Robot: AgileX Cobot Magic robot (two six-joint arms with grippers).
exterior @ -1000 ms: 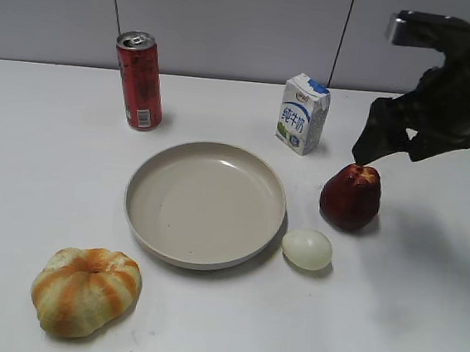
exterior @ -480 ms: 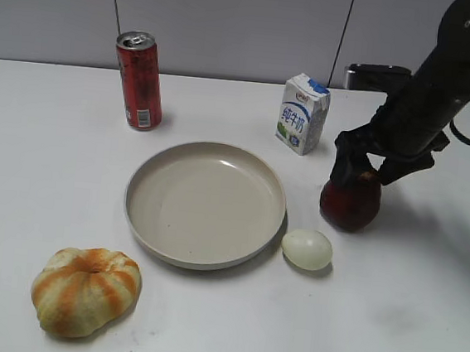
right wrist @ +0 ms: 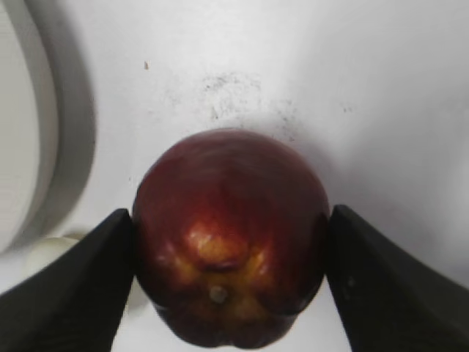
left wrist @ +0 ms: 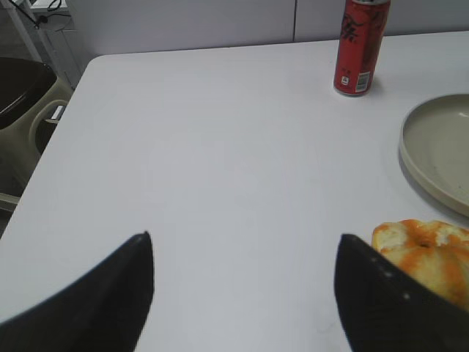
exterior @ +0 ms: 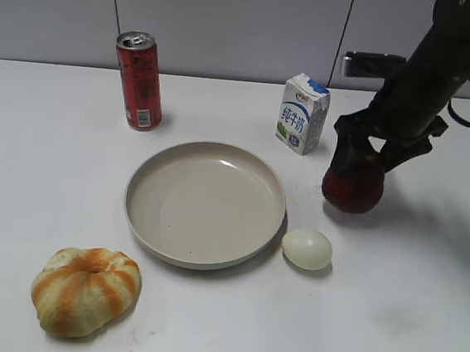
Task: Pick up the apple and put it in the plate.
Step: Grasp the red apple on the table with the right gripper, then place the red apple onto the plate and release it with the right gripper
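Your right tool [exterior: 369, 152] is clamped on the apple [exterior: 352, 185] right of the plate [exterior: 206, 204]; your left tool [left wrist: 242, 290] gapes wide, holding nothing.

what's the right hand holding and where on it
The right hand grips the apple by its two sides near the crown; the left hand holds nothing.

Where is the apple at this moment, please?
The apple is on the right side of the exterior view, between the right gripper's fingers, to the right of the plate, above the egg in the picture.
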